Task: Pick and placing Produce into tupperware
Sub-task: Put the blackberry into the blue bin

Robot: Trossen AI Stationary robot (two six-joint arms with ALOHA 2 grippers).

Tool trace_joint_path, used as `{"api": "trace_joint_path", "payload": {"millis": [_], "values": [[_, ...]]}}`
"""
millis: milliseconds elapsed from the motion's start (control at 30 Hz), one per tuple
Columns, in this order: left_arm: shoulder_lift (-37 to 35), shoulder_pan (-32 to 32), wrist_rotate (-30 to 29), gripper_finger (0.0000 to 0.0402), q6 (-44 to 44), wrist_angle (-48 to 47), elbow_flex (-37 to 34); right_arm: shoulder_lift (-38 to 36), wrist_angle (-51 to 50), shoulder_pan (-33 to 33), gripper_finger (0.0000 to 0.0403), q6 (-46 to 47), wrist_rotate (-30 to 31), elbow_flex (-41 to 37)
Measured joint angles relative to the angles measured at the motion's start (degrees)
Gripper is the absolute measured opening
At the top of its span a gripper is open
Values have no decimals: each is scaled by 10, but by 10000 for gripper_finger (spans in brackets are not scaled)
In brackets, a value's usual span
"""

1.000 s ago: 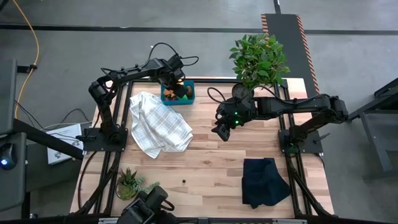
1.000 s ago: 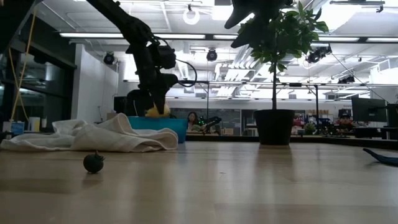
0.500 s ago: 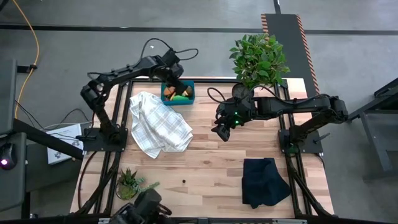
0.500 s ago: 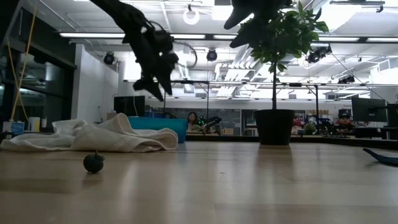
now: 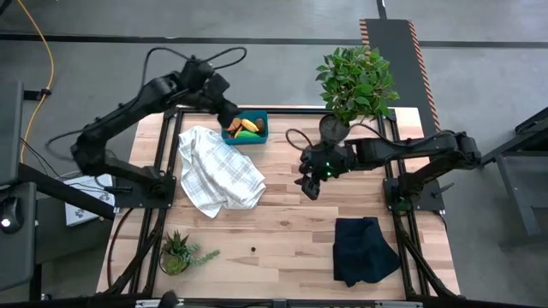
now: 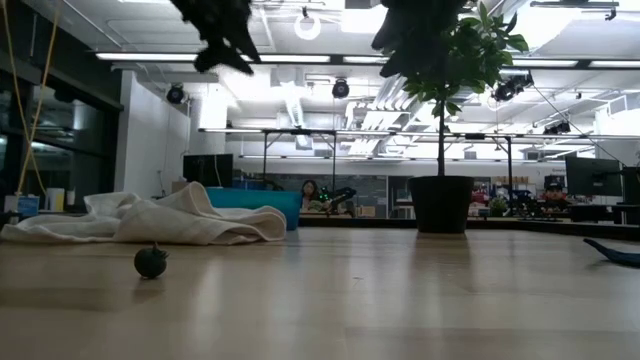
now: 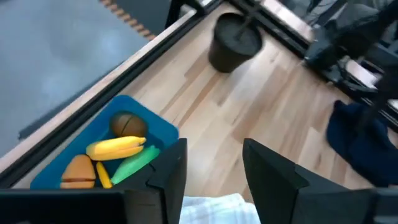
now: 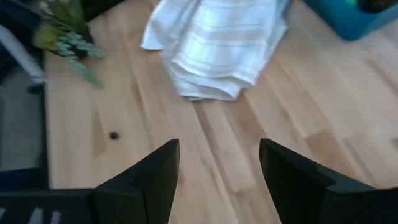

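Seen from above, the shallow teal-blue plastic tupperware box (image 5: 246,127) sits at the far edge of the pale wooden slatted bench (image 5: 282,231), holding a yellow toy banana (image 5: 247,125) and an orange piece; the rest of its contents are too small to sort out. The left gripper (image 5: 224,115) hangs above the box's left end, its fingers hard to read here. A crumpled white checked cloth (image 5: 218,169) lies just in front of the box. The right gripper (image 5: 310,186) hovers over the middle of the bench, well apart from the box. A tiny dark berry (image 5: 253,250) lies alone near the front edge, between a small spiky green potted plant (image 5: 176,252) at the front left corner and a black folded cloth (image 5: 365,249) at the front right. A leafy bush in a dark pot (image 5: 353,84) stands at the far edge.

At bench height, the berry (image 6: 151,261) rests in the foreground; the cloth (image 6: 150,220) hides part of the box (image 6: 268,203), and both arms are cut off at the frame's top.

The left wrist camera shows its two dark fingers (image 7: 168,174) apart with nothing between them, above the box (image 7: 158,127), where a banana (image 7: 117,148), a brown kiwi (image 7: 128,125), a green oval (image 7: 135,164) and an orange carrot (image 7: 77,171) lie together.

The right wrist camera shows its fingers (image 8: 157,173) spread wide and empty over bare wood, the blurred berry (image 8: 114,135) well apart from them and only a corner of the box (image 8: 348,18) visible.
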Motion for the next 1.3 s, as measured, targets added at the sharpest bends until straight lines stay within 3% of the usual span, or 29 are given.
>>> {"api": "trace_joint_path", "payload": {"millis": [100,233,400,533,767,933,1000,1033,1133,1200,1300], "values": [[-47,-41,-35,138,-13,0,-11,-23,-12,29,213,10,65,-16],[-112,-100,-91,133,-57,24,-70,-88,61,55,213,82,104,-119],[-213,-183,-167,131,-121,103,-179,-172,318,74,213,169,105,-280],[-307,-267,-222,131,-194,213,-285,-191,475,94,213,211,100,-359],[-411,-426,-374,131,-306,294,-405,-134,618,129,213,272,156,-395],[-421,-524,-472,131,-336,320,-428,-46,799,139,212,309,286,-395],[-416,-557,-504,131,-342,321,-427,-2,880,143,212,282,315,-380],[-415,-572,-516,131,-344,320,-427,15,902,146,212,231,302,-366],[-412,-615,-543,131,-348,321,-427,61,811,162,210,140,236,-289],[-408,-641,-552,131,-358,321,-427,95,691,176,205,116,238,-228],[-406,-677,-557,131,-362,321,-427,142,558,200,197,88,289,-142]]}}
